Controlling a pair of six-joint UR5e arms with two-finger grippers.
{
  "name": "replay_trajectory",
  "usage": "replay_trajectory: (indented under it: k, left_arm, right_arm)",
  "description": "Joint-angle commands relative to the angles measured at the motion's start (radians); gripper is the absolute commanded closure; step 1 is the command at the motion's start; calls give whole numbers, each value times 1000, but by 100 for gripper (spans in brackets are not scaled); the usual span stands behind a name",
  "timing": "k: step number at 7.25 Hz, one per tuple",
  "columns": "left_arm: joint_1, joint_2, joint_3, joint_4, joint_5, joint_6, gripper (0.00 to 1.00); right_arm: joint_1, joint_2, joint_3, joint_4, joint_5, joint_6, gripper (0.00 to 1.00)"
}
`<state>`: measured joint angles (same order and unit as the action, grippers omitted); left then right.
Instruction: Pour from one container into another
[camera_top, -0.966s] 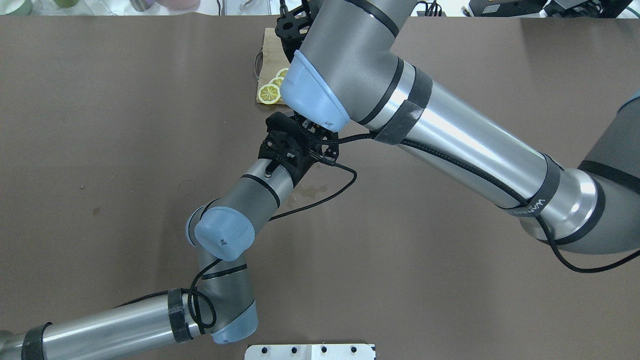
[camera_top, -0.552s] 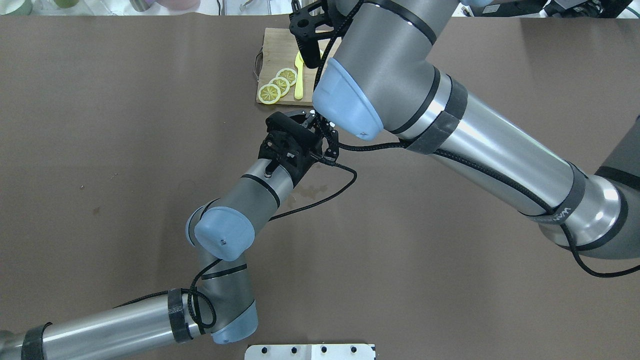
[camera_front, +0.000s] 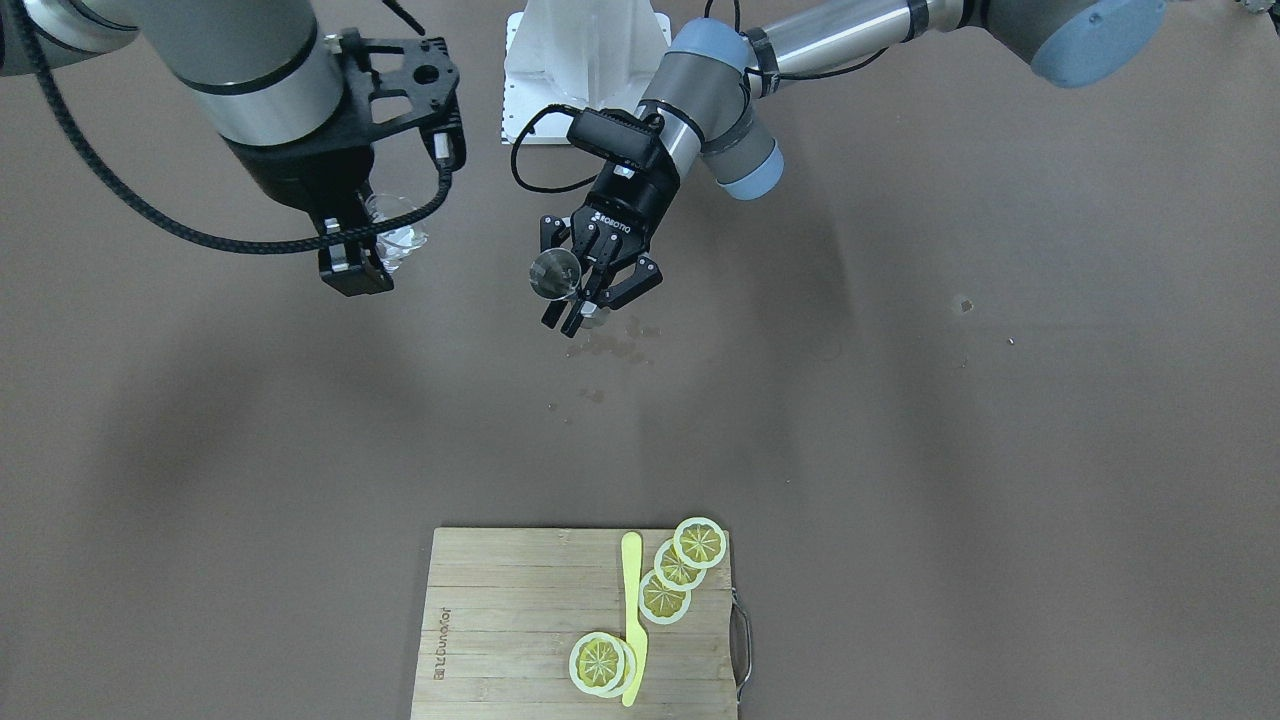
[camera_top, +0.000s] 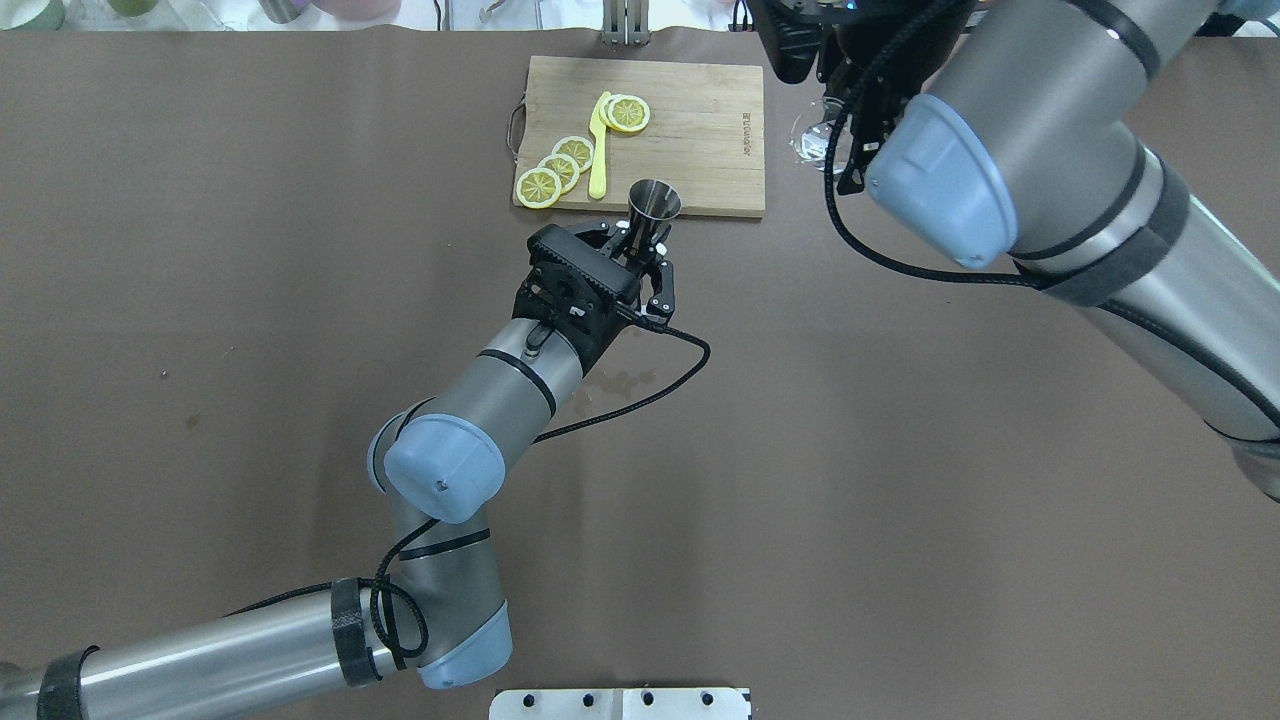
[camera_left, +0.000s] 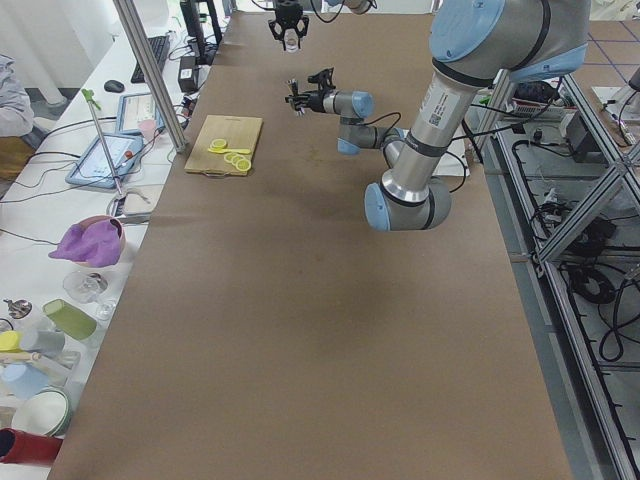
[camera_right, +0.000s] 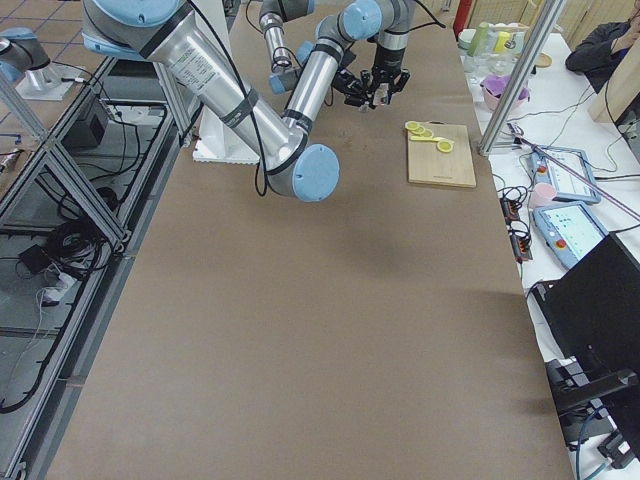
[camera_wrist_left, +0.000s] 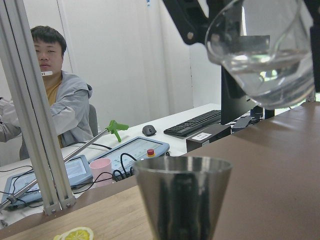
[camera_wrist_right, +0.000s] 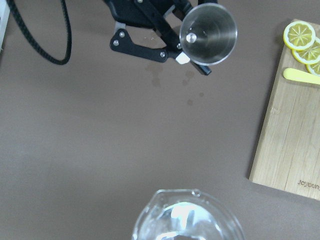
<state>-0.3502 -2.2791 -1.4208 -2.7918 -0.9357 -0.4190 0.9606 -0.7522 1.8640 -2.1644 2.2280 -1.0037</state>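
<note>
Above the brown counter, at the upper left of the front view, the right gripper pinches a glass beaker holding water. At upper centre, well apart, the left gripper clamps an upright metal cup. It looks empty, so the pour likely remains.

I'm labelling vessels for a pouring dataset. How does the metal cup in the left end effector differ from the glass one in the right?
The steel jigger is opaque and cone-shaped; the glass beaker is clear with rounded walls. The glass beaker holds clear liquid; the steel jigger looks empty. In the left wrist view the glass beaker hangs higher than the steel jigger. Both are gripped off the table.
</note>
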Motion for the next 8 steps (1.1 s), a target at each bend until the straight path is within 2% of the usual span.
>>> replay_trajectory:
  k: [1,3,4,5,8]
  left_arm:
    - [-1,4,-3,1,2,2,100]
    - [-4,30,-7,-6,3,2,100]
    - [-6,61,-1,-56,5,2,100]
    - [-3,104,-9,-122,58,5,100]
    - [-7,232,-15,-274,147,34,100]
  right_arm:
    - [38,-158,52,165,44,5,100]
    - [46,-287,41,378,53,31,100]
    - [46,-338,32,449,58,31,100]
    - [49,-381,18,509,86,31,100]
    - [111,-410,-48,534,217,25,100]
